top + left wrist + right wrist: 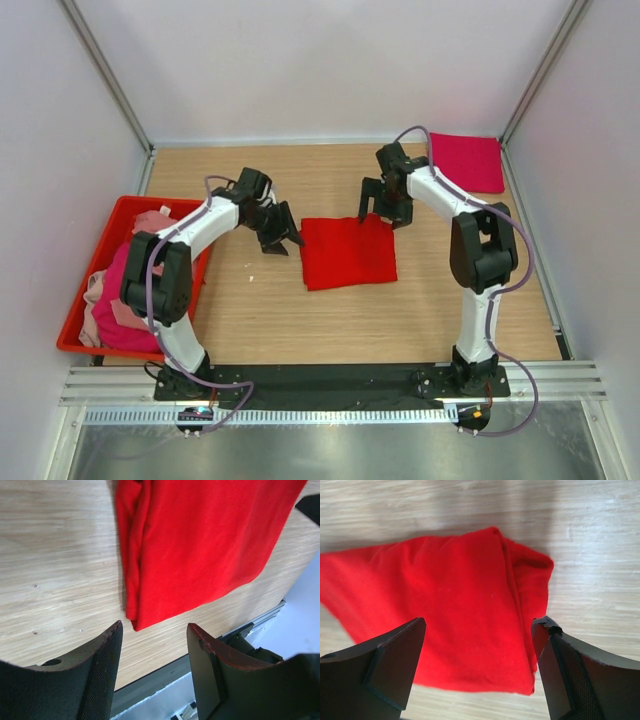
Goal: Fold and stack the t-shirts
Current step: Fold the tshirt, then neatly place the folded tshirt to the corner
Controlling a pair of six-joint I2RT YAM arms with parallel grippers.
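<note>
Red cotton shirt (348,252), folded into a flat square, lies at the middle of the wooden bench (250,320). It looks soft, light and floppy, so it is best pinched at a thick folded edge or at two corners, lest the layers slide apart. Both sets of jaws stand open and hold nothing, the left jaws just beside its left edge and the right jaws over its far right corner, while a magenta folded shirt (466,161) lies at the bench's far right corner and crumpled pink shirts (115,300) fill the stiff plastic bin (100,350).
</note>
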